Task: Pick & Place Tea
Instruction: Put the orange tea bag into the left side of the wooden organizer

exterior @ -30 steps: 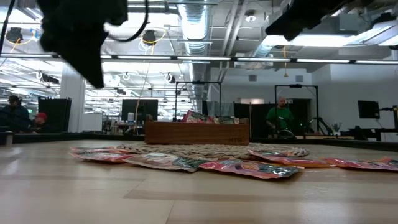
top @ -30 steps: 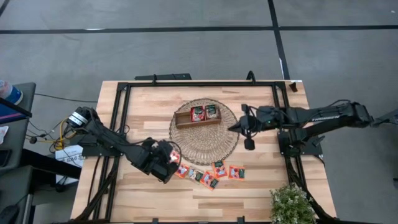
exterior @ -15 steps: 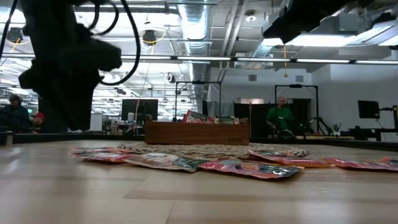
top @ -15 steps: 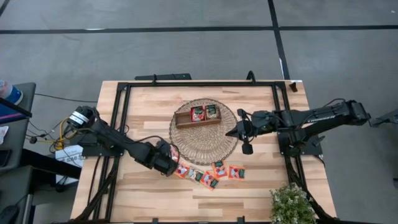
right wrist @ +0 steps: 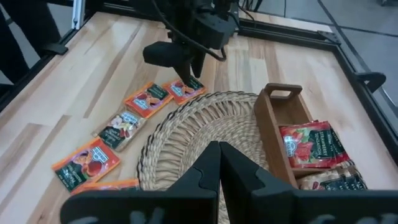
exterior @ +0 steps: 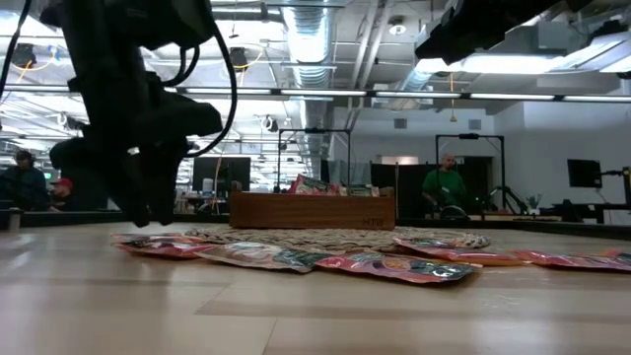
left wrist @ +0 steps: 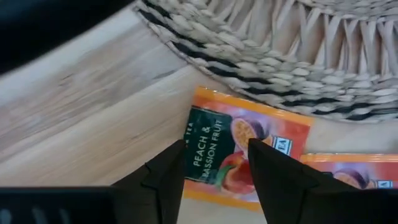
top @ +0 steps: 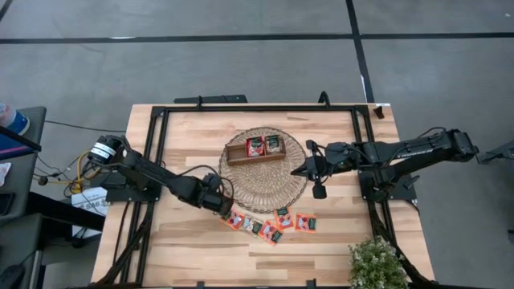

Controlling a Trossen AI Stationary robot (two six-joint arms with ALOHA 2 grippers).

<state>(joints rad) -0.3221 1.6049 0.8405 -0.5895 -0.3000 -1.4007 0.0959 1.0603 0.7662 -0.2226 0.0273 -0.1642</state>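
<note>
Tea sachets [top: 269, 225] lie flat in a loose row on the bare wood just beside the near edge of the round woven mat [top: 265, 189]; more sachets stand packed in the wooden tray [top: 255, 152], which sits on the mat; so the row is stock waiting, the tray the likely destination. Endmost sachet [left wrist: 242, 149], labelled peach and passion fruit, lies next to the mat's rim, flat, label up; probably the easiest to reach since nothing overlaps it on the open side.

Left gripper [top: 218, 205] is low over that end sachet; wrist view shows its two fingers [left wrist: 165, 180] parted, straddling the label, nothing clasped yet; judged a pre-grasp stance, jaws set to close across the packet; whether tips touch the wood cannot be told.

Right gripper [top: 305, 167] hangs over the mat's right edge, well apart from the row, fingers [right wrist: 208, 171] pressed together, holding nothing; judged to be waiting clear of the left arm's path.
</note>
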